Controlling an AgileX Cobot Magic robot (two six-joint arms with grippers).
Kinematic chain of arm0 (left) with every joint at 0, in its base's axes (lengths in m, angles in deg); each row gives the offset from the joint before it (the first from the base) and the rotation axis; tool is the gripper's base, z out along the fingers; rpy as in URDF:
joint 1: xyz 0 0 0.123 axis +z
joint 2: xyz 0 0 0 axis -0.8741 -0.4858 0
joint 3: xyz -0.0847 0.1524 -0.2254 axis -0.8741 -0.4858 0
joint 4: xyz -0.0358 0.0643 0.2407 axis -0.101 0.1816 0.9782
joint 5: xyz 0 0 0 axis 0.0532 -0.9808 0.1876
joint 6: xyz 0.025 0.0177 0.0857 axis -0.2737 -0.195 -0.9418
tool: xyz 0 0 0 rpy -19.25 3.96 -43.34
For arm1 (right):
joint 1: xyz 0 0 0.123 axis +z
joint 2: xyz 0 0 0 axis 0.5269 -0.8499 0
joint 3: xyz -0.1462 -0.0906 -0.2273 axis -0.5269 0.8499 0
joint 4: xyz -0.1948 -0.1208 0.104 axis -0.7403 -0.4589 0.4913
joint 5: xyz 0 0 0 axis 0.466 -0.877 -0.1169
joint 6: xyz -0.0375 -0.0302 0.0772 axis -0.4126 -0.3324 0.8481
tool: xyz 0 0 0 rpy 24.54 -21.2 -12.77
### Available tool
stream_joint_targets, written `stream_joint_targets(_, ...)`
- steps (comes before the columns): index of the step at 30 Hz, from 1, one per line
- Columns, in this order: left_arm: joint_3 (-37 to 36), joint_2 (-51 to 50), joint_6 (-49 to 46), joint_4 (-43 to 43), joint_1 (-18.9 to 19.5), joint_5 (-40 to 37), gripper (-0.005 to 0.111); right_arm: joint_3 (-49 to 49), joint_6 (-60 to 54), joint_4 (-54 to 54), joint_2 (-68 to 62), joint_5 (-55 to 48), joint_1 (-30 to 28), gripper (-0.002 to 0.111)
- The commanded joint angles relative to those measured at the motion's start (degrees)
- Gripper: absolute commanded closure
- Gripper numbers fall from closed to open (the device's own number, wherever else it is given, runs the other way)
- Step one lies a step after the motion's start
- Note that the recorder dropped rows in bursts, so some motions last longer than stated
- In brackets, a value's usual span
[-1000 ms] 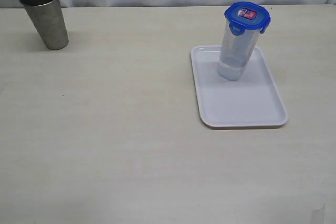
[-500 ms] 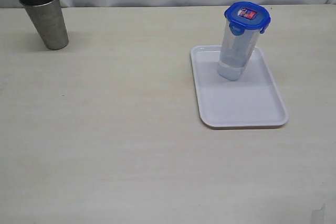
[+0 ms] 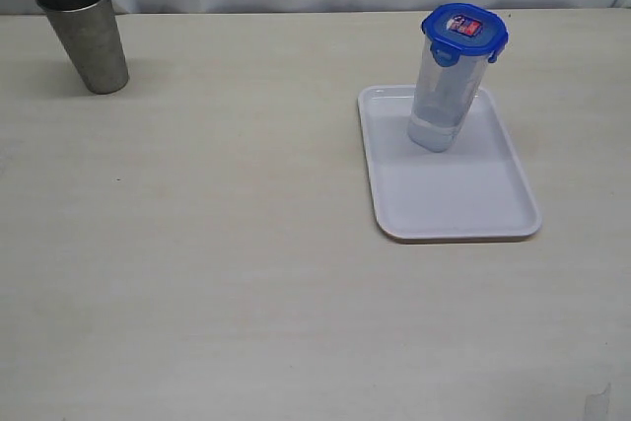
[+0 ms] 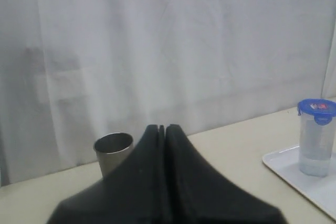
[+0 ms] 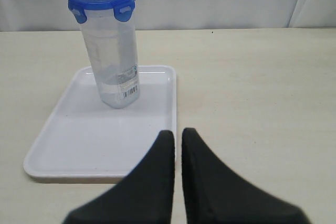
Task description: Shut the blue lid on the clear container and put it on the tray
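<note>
Tall clear plastic container [image 3: 441,105], round blue lid [image 3: 464,31] on, stood upright on flat white tray [image 3: 463,206], upper right of frame. Right pincer [image 5: 177,141] was nearer, clenched empty, like left pincer [image 4: 161,129].

— Where is the blue lid [image 3: 464,27]?
— On top of the clear container [image 3: 441,105], flat on its rim, with the flaps folded down and the red-and-blue sticker facing up.
— And the container?
— Upright, tall, narrow and slightly tapered, with a barcode label low on its wall. It stands on the tray [image 3: 454,194], near one short end.
— The tray?
— White, rectangular, rounded corners, low rim, lying flat.
</note>
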Motion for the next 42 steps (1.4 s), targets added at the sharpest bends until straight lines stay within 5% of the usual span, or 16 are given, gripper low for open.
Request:
stream_joint_targets(1, -0.16, 0.61, 0.38, 0.00, -0.06, -1.93, 0.107, 0.09, -0.25, -0.39, 0.25, -0.03, -0.34, 0.103)
stream_joint_targets(37, -0.16, 0.61, -0.01, -0.35, -0.06, -2.74, 0.107, 0.09, -0.25, -0.39, 0.25, -0.03, -0.34, 0.103)
stream_joint_targets(42, -0.29, 0.61, -7.50, -8.15, 1.38, -2.47, 0.107, 0.09, -0.25, -0.39, 0.25, -0.03, -0.34, 0.103)
